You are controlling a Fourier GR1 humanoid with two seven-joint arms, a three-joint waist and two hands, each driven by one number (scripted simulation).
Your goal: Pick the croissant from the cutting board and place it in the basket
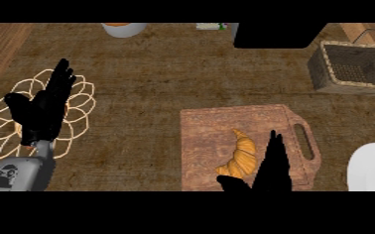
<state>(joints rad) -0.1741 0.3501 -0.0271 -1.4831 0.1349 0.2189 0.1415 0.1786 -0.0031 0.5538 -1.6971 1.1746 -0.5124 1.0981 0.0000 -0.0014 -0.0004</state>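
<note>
The croissant (240, 154) lay on the board (212, 139), so nothing of the task was done yet: no grasp, no lift, no carry. The right hand (273, 166) came in from the lower edge with its fingers straight and pointing away from the robot, its thumb (233, 183) spread toward the robot's left. The croissant sat just to the left of those fingers, above the thumb, in the gap between them; whether the hand touched it could not be told. It held nothing. The basket (344, 69) stood well ahead of that hand and off to its right, beyond the board's handle slot, apart from the board. The left hand (42, 106) rested open, fingers up, far to the left over a wire trivet (81, 104). Left to do, by my reading: close on the croissant, raise it, carry it forward and right, and release it in the basket.
</note>
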